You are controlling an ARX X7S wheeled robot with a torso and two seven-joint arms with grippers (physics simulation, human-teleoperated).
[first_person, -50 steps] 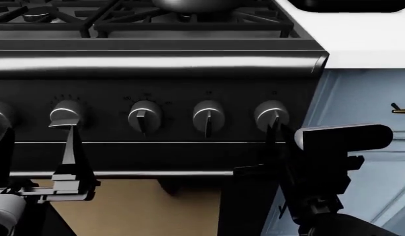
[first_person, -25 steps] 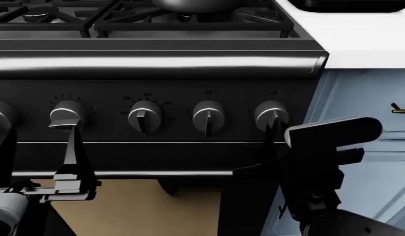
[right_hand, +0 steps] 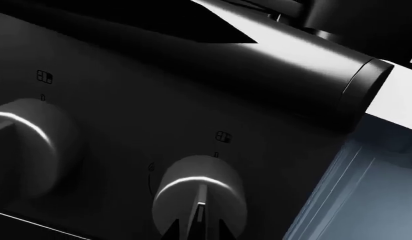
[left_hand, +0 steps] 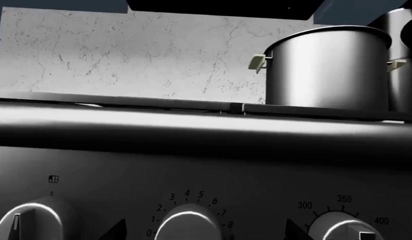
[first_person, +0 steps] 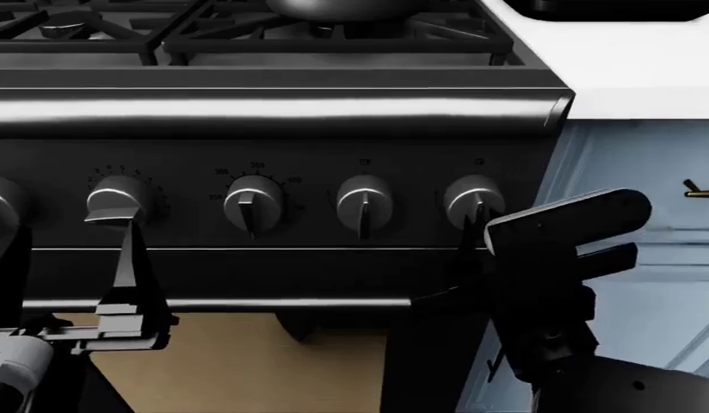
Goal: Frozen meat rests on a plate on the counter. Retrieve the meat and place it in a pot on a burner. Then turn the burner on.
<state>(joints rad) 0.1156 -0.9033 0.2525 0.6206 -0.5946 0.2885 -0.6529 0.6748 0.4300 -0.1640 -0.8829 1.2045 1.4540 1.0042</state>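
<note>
stove: black glossy front panel (first_person: 331, 155), rounded brushed-steel rail along the top edge, black cast-iron grates above.
knobs: row of silvery round knobs on the panel; far-right knob (first_person: 474, 201) is the reference below.
pot: tall grey steel cylinder (left_hand: 329, 67), satin finish, cream side handle; stands on the stove top, up and back-left of the far-right knob; only its rounded base shows in head view.
burner: silvery round head (first_person: 63, 27) under the grate prongs, far left of the pot.
counter: smooth white slab (first_person: 642, 69) right of the stove, above pale blue cabinet fronts.
meat, plate: out of frame.
right gripper: matte black (right_hand: 200, 227), at the far-right knob; dark finger tips flank the knob's ridge in the wrist view; whether they clamp it, can't tell.
left gripper: (first_person: 127, 258) thin dark finger points up to the second knob from the left; jaw gap can't tell.
change vs 1 s ago: right arm's blocky head has moved left and tilted up at its right end, closer to the far-right knob; left arm and knobs unchanged.
</note>
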